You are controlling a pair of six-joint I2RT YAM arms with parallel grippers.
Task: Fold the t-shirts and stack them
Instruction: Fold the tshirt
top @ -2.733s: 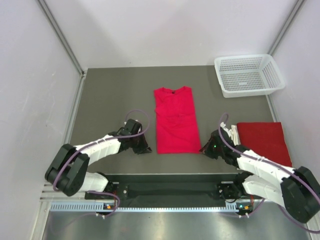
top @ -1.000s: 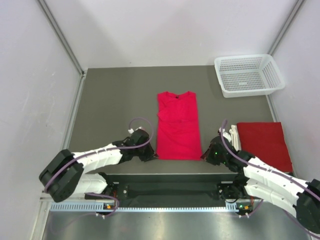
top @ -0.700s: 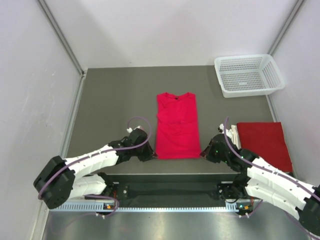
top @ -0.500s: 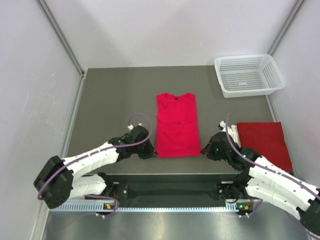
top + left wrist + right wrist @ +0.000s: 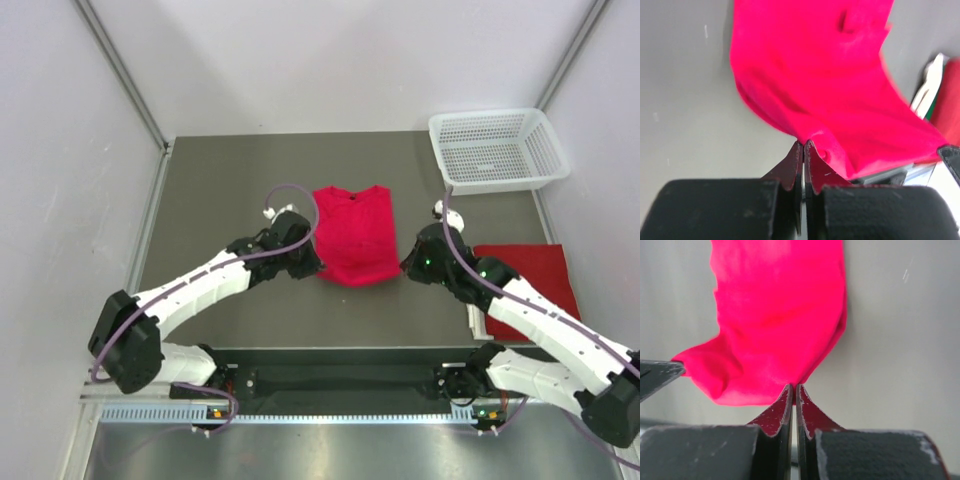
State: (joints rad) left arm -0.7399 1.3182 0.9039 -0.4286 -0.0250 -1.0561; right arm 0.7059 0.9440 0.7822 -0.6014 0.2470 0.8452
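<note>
Hardly visible: t-shirt (image 5: pixel 355 235) corners (inside tools (image 5: pixel 803 146) (image 5: pixel 792 386))

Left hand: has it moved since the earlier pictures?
Yes. The left hand moved away from the table's near edge, toward the white basket's level, holding the t-shirt hem.

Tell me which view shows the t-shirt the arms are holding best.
Top external: the whole t-shirt shows, neck at the far end, near hem held at both corners. The left wrist view shows both held corners and much of the cloth, but not the whole t-shirt; the right wrist view shows the same from the right gripper.
</note>
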